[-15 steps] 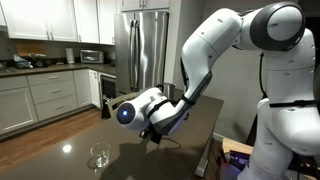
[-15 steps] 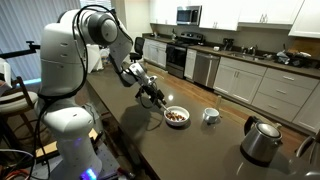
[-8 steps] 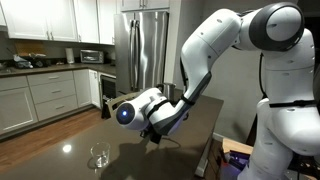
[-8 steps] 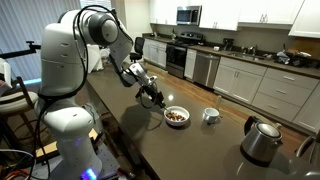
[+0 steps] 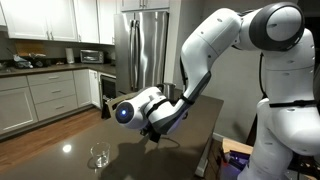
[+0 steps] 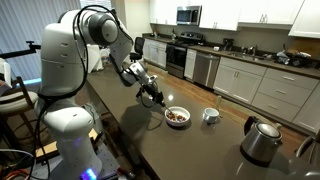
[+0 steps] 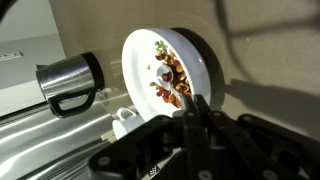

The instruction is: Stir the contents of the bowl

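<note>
The small white bowl [image 7: 140, 50] stands on the dark counter, with its reddish-brown and green contents [image 7: 175, 85] piled inside. A small shiny spoon head [image 7: 163, 72] lies among the chunks, and its handle runs toward my fingertips. My gripper [image 7: 197, 103] hangs over the bowl's near rim, with its black fingers pressed together on that thin handle. In an exterior view the gripper [image 6: 158, 101] reaches down just beside the bowl [image 6: 177, 117]. In an exterior view the arm and gripper [image 5: 153, 133] hide the bowl.
A smaller white cup [image 6: 210, 115] stands just past the bowl, and a steel kettle [image 6: 262, 140] farther along the counter. Both show in the wrist view: cup [image 7: 125, 120], kettle [image 7: 65, 85]. A clear glass [image 5: 99, 157] stands near the counter's edge.
The jaws have closed from wide apart to fully together at the bowl's rim. The arm has hardly moved.
</note>
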You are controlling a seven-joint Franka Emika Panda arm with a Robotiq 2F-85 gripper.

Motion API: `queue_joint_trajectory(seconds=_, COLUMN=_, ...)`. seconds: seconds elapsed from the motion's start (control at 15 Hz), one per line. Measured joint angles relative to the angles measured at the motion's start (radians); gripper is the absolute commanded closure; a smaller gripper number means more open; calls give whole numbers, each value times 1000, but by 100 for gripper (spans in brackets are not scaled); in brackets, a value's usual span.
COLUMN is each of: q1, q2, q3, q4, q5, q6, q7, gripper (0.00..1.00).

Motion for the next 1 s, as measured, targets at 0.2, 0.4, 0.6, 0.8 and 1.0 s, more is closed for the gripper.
queue_joint_trajectory(seconds=0.2, q1=0, q2=-4, q3=0, q4=2, q5=2, q6=-4, q7=-1, gripper=96)
queue_joint_trajectory(seconds=0.4, q1=0, q2=-20, q3=2, q4=2, q5=34, q6=-4, q7=-29, gripper=96)
queue_joint_trajectory(seconds=0.6, q1=-2, q2=-63, q3=9, q4=2, q5=118, q6=-4, q7=-103, gripper=96)
queue_joint_trajectory(seconds=0.8, q1=-4, q2=-126, q3=10, q4=2, q5=215, q6=-4, q7=-195, gripper=96)
queue_joint_trajectory(seconds=1.0, q1=-18, q2=-195, q3=7, q4=3, q5=304, q6=-4, q7=-293, gripper=96)
